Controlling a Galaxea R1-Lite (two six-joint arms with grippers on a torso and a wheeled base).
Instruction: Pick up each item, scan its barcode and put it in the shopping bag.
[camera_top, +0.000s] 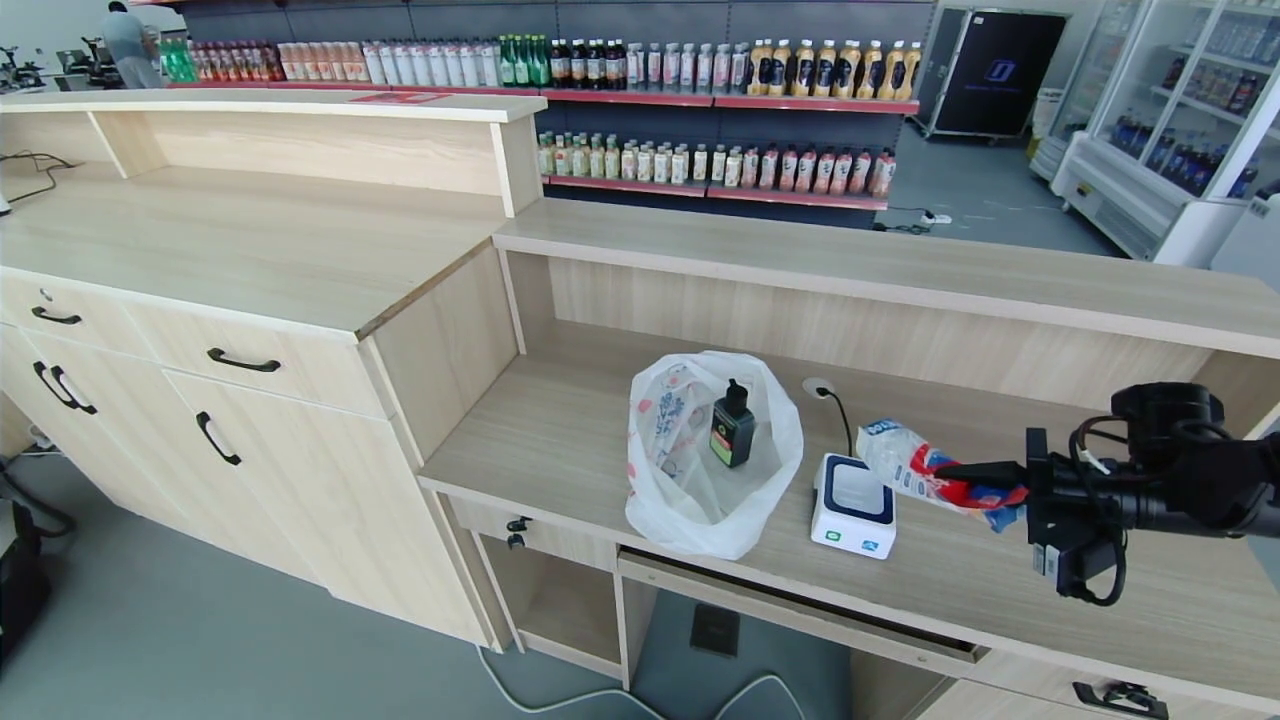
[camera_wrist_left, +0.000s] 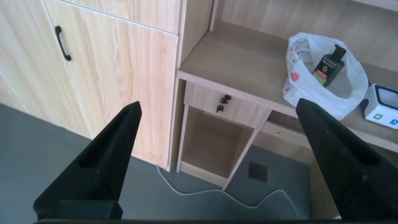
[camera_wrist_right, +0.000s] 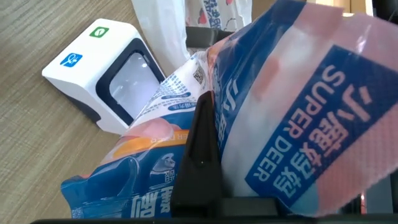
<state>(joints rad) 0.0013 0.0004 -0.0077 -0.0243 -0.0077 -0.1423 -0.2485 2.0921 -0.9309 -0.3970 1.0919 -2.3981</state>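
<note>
The right gripper (camera_top: 985, 470) clamps the snack packet (camera_top: 905, 458) just beside the scanner (camera_top: 853, 505), near the shopping bag (camera_top: 660, 500). Its wrist view brings out the packet's printed code (camera_wrist_right: 199, 76). The left gripper (camera_wrist_left: 216, 109) gapes wide, holding nothing, in front of the counter.

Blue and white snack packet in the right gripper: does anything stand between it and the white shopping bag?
Only the white box-shaped scanner, low on the wooden counter beside the white plastic shopping bag. The blue and white snack packet in the right gripper seems held higher, so passing over it looks free.
</note>
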